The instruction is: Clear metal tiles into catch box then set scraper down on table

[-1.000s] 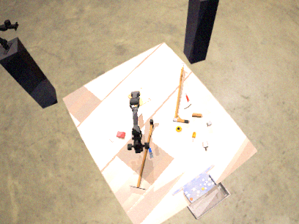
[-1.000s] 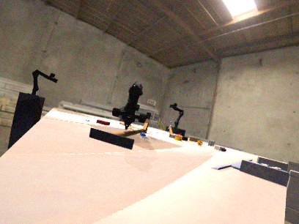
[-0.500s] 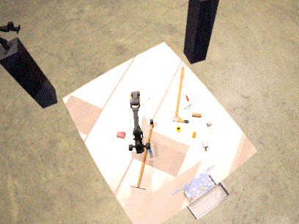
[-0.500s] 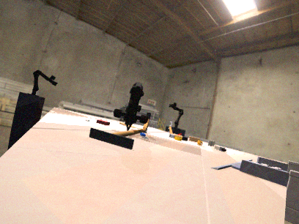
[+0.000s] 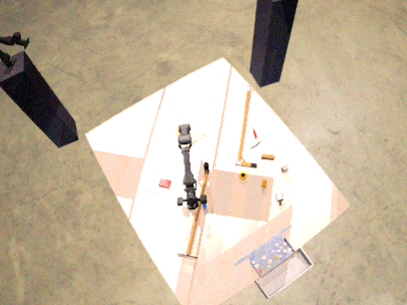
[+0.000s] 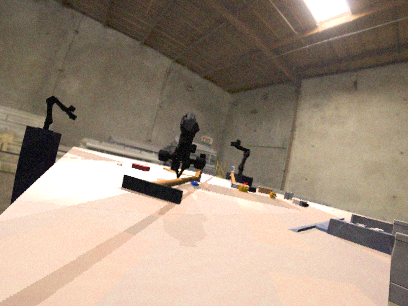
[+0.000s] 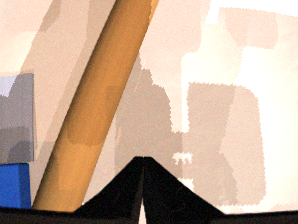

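Tiles (image 5: 269,261) (image 6: 375,229) lie on bench plate (image 5: 269,246) (image 6: 357,236); catch box (image 5: 291,284) (image 6: 399,265) joins its far end. Bladed tool (image 5: 196,222) (image 6: 151,189) (image 7: 95,105) lies on table (image 5: 150,209) (image 6: 225,250), apart from plate (to left, in top view). In wrist view, gripper (image 5: 192,200) (image 6: 179,175) (image 7: 143,159) is right of handle. In top view, small block (image 5: 165,183) (image 6: 140,167) is left of gripper.

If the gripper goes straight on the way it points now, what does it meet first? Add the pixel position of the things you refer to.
Probably the table (image 5: 150,199) (image 6: 240,250) (image 7: 225,125); the scraper (image 5: 195,224) (image 6: 152,189) (image 7: 95,100) looks just beside the line of the gripper (image 5: 192,201) (image 6: 179,175) (image 7: 143,158), though depth is unclear.
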Motion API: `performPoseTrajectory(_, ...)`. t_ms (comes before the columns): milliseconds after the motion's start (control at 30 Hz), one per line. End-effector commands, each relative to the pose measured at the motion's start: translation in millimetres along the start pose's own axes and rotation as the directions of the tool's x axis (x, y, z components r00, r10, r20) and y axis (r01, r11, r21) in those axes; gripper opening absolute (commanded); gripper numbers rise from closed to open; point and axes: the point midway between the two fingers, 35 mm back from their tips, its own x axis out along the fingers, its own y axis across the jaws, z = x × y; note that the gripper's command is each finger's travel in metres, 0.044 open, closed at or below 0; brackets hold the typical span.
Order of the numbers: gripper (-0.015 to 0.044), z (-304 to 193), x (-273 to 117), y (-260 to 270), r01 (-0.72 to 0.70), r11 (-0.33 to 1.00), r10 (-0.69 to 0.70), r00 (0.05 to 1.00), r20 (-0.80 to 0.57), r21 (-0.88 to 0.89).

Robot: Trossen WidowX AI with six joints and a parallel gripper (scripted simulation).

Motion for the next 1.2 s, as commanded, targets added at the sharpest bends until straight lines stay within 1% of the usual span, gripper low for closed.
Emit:
performPoseTrajectory(0,0.0,-1,5,4,0.004,1.0,-0.004,1.0,-0.011,0.005)
performPoseTrajectory(1167,0.0,9,9,37,0.001,1.0,-0.001,1.0,-0.011,0.006)
